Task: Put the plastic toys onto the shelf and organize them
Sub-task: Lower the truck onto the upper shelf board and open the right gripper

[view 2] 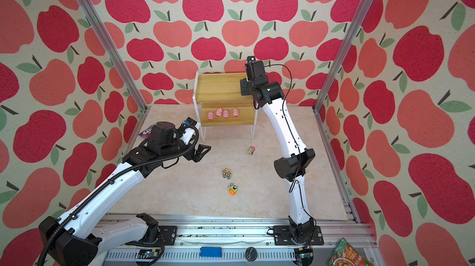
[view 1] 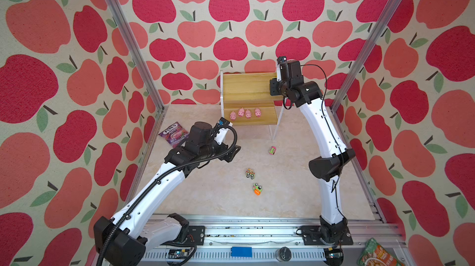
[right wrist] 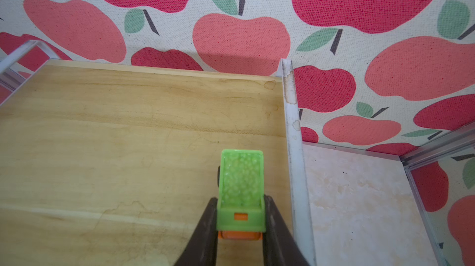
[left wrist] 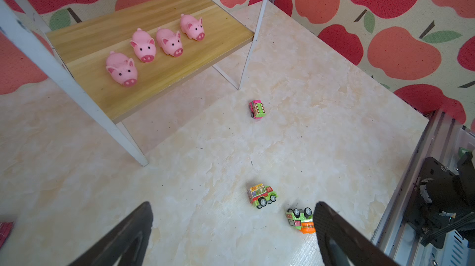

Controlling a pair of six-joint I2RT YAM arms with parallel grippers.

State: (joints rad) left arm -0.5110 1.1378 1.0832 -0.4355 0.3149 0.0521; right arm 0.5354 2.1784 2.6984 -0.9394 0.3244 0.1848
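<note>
At left, over the beige marbled tabletop (view 1: pixel 205 200), the left tool (view 2: pixel 203 152) is held released, jaws wide. Four small pink plastic pigs (left wrist: pixel 169 42) are lined up on the lower board of the two-tier wooden shelf (view 1: pixel 246 86). Three small plastic toy vehicles (view 1: pixel 250 173) are scattered on the tabletop. At right, the right tool (right wrist: pixel 241 200) is clenched on a green-and-orange plastic toy car (right wrist: pixel 241 177) over the shelf's upper board.
</note>
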